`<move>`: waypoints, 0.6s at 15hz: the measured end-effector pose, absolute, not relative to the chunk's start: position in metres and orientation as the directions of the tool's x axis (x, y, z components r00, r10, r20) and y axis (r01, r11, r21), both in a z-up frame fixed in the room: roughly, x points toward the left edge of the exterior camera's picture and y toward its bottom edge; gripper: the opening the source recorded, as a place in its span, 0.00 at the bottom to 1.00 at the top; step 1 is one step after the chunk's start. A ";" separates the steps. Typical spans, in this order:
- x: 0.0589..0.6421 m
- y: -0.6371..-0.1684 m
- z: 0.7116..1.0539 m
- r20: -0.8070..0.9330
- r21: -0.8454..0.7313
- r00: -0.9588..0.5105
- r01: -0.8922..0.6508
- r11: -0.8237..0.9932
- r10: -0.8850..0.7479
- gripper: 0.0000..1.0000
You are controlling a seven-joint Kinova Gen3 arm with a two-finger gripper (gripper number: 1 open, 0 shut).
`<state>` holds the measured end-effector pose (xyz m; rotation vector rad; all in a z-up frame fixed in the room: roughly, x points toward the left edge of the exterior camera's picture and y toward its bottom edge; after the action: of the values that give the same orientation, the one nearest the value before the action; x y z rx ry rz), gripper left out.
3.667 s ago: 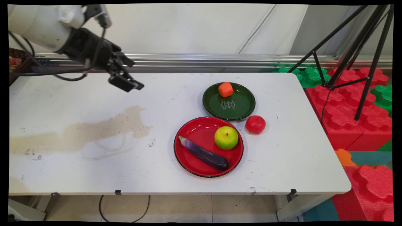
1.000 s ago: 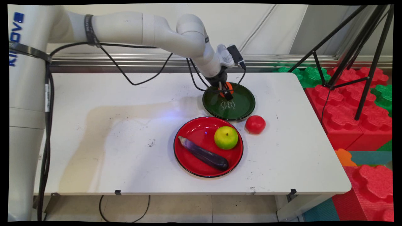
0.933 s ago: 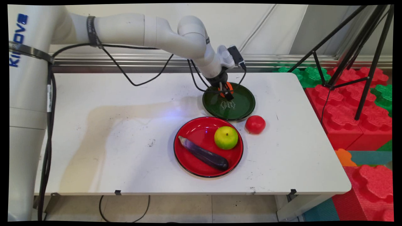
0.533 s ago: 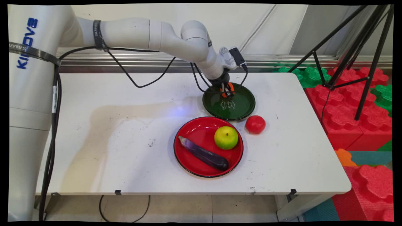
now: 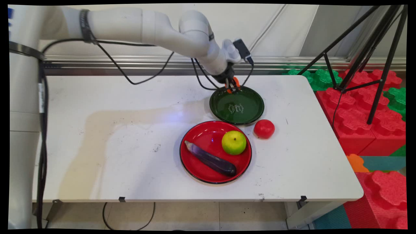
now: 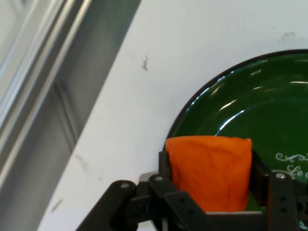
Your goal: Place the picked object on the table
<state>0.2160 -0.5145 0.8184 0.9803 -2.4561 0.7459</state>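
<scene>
White desk [image 5: 130, 162] runs across the room in front of a pale wall with a metal rail, and red and green foam blocks [image 5: 364, 107] are stacked to its right beneath a black tripod [image 5: 373, 48].

At the far side of the desk, the claw [image 5: 231, 87] hangs over the far left rim of a dark green plate [image 5: 243, 110]. It is closed onto a small orange block [image 5: 234, 85]: in the hand view the orange block [image 6: 209, 171] sits squarely between the two black fingers [image 6: 166, 166], one pressed to each of its sides, with the green plate [image 6: 269, 101] below and beyond it and bare desk [image 6: 168, 57] off to the side. In the main view the block appears lifted a little clear of the plate, over its rim, though the contact underneath is hidden by the claw.

Nearer the camera lies a red plate [image 5: 201, 165], close to the green one. A green apple [image 5: 234, 142] rests on its right part and a purple eggplant [image 5: 211, 159] lies slantwise across its middle. A red tomato [image 5: 264, 128] sits on the bare desk just beside both plates, to the right of the red one and below the green one's edge. Black cables [image 5: 136, 78] droop from the arm above the desk's far edge.
</scene>
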 end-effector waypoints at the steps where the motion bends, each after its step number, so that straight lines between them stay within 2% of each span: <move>1: 0.217 -0.511 0.825 0.532 -0.335 -0.679 -0.718 0.610 -0.506 0.00; 9: 0.254 -0.442 0.906 0.546 -0.375 -0.664 -0.739 0.560 -0.511 0.00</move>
<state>0.2544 -0.4420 0.9060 1.0174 -2.4214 0.8366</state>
